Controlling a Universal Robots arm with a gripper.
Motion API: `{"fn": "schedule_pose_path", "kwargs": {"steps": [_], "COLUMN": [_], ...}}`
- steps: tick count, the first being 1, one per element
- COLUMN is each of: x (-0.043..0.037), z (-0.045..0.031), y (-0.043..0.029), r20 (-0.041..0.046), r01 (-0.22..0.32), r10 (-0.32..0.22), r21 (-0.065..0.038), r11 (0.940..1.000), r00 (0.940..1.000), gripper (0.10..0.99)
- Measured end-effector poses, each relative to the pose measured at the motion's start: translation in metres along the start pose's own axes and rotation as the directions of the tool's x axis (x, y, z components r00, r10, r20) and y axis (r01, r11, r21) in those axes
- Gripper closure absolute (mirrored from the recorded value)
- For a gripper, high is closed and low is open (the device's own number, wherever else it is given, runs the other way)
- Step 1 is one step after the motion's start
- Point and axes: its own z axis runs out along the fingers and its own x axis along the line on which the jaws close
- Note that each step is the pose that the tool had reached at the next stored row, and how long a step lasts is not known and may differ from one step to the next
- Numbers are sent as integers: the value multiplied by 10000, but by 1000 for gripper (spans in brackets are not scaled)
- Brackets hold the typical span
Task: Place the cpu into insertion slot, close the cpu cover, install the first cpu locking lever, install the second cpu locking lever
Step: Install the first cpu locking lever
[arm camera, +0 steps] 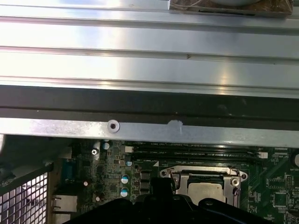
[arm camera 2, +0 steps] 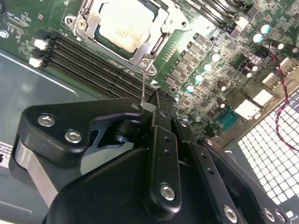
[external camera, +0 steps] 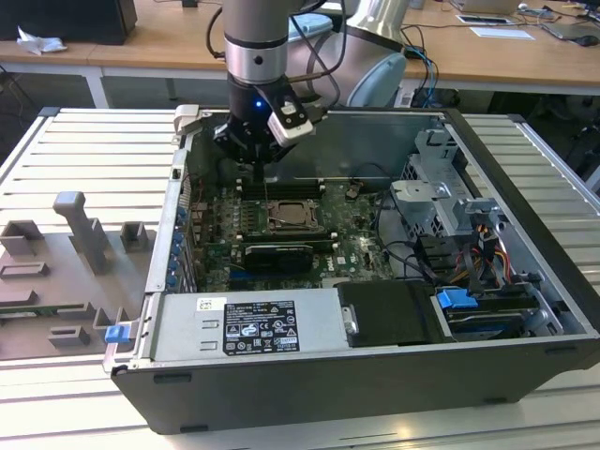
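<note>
The cpu lies flat in the insertion slot on the green board, silver top up. The cpu cover is folded down around it as a silvery frame. A thin metal locking lever rises from the socket's corner up to my gripper, whose black fingers are shut on the lever's tip. In the exterior view the gripper hangs just behind the socket, with the lever slanting up to it. The first wrist view shows the cpu and cover beyond the gripper body.
Black memory slots run beside the socket. A long black graphics card lies in front of it, then the power supply. Drive cage and cables fill the exterior view's right. The case wall is close behind the gripper.
</note>
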Motion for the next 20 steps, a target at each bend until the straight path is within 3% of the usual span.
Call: {"fn": "schedule_pose_path", "kwargs": {"steps": [6,17,19,20], "x": [-47,-358,-367,-373], "z": [16,88,91,98], "y": [-2,-17,-17,-17], "r20": [0,1,13,19], "r01": [-2,1,-3,0], "r10": [2,-1,3,1], "r21": [3,-12,-322,-417], "r11": [10000,10000,9995,9991], "r00": [10000,10000,10000,10000], "gripper": [980,980,980,980]}}
